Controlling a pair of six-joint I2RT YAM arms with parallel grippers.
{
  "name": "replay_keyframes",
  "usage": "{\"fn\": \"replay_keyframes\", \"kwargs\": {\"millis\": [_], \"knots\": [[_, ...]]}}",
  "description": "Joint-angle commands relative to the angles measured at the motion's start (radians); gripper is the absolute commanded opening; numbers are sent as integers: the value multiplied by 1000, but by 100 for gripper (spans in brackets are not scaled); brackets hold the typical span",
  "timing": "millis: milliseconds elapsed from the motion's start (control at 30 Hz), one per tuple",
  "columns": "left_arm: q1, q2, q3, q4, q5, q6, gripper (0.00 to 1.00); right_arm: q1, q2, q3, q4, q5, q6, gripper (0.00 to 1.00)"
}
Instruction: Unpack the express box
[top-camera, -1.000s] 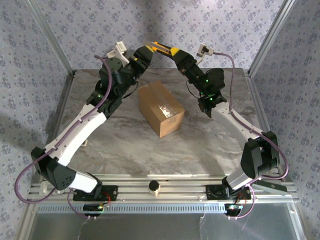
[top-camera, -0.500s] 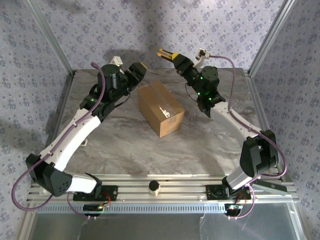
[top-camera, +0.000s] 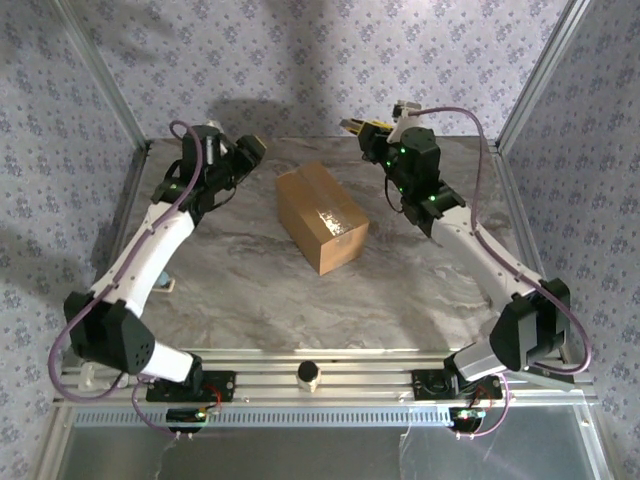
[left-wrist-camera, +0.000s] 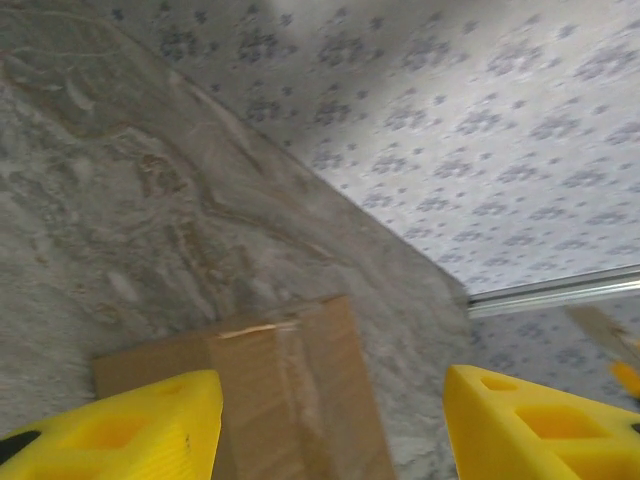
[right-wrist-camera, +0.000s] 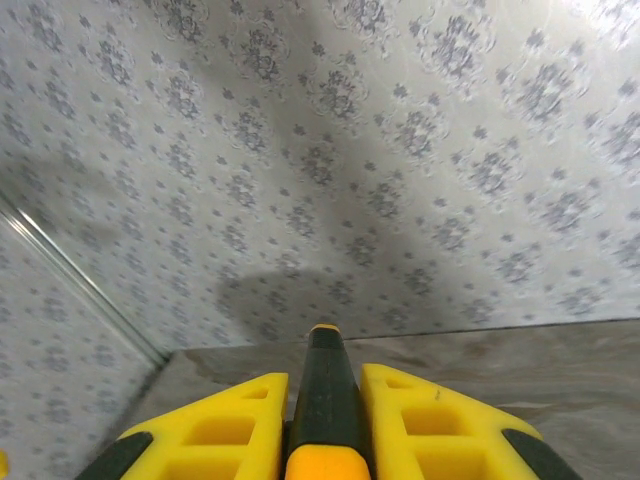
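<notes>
Both arms have swung outward since the earlier frame, each toward its own side of the far edge; the express box has not shifted. It lies near the middle of the table, flaps closed, long axis running diagonally.

My left hand is spread and empty, near the box's far-left corner. My right hand is pinching a slim dark tool with an orange base. It points at the back wall, apart from the box.

Handling, as judged:
- Corrugated board, stiff at the edges, probably light.
- Liable to slide on the smooth marbled surface.
- Brace the long side walls and keep the taped seam uncovered.

No brand, label or legible writing is visible, only glossy tape.
</notes>
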Motion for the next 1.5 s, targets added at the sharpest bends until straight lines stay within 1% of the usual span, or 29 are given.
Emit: {"fn": "replay_keyframes", "kwargs": {"millis": [0, 67, 167, 333, 467, 733, 967, 1133, 1467], "knots": [[14, 66, 40, -13, 2, 65, 59, 11, -54, 8, -96, 78, -188, 0], [18, 115, 58, -7, 4, 68, 56, 29, -54, 10, -150, 115, -248, 0], [18, 169, 84, 21, 18, 80, 49, 80, -38, 22, -225, 242, -345, 0], [16, 218, 78, 79, 34, 98, 48, 150, -14, 10, -286, 348, -447, 0], [12, 259, 69, 134, 57, 119, 43, 182, -8, -25, -292, 383, -477, 0], [-1, 323, 47, 224, 118, 134, 42, 234, 6, -90, -330, 445, -511, 0], [-26, 352, 35, 274, 166, 134, 42, 269, -2, -117, -380, 418, -505, 0], [-49, 359, 23, 272, 181, 128, 41, 291, -42, -174, -427, 359, -484, 0], [-79, 292, -111, 320, 199, 86, 39, 344, -171, -231, -547, 314, -381, 0]]}}
